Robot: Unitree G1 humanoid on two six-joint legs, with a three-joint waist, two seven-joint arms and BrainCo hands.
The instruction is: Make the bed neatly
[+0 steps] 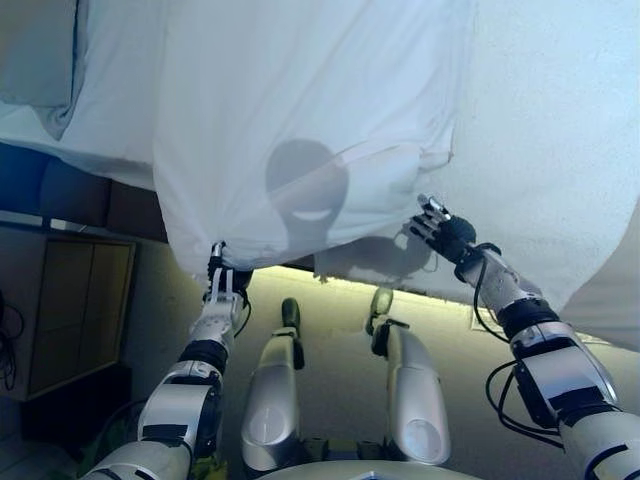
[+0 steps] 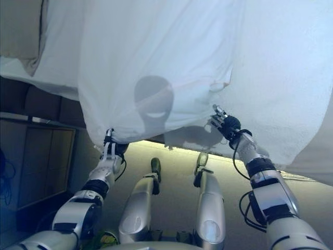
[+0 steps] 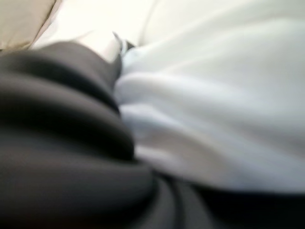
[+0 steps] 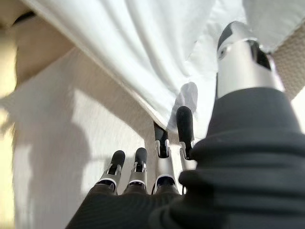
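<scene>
The wide white mattress [image 1: 560, 130] fills the upper right of the head views, its textured surface reaching to a near edge just beyond the robot's arms; over its left part lies the rumpled white cloth quilt [image 1: 300, 120], whose near edge hangs down off the side of the bed in a broad drooping fold; a pale pillow [image 1: 40, 60] shows in the upper left corner, partly tucked beside the quilt. To the left, below the bed, stands a brown wooden cabinet [image 1: 70, 310] with panelled doors; a strip of pale floor [image 1: 330, 310] runs under the hanging edge.

The left hand [image 1: 226, 280] is raised to the lower left corner of the hanging quilt, and its fingertips disappear into the cloth there; in the left wrist view only the dark ribbed cover and bunched white folds show, so I cannot tell whether the fingers are clamped on the cloth or merely against it.

The right hand [image 2: 225, 123] reaches up to the quilt's near right corner, where the cloth puckers; in the right wrist view its fingers [image 4: 185, 125] stand nearly straight and apart, two of them touching the hem of the quilt, the thumb [image 4: 240, 52] spread off to one side and holding nothing.
</scene>
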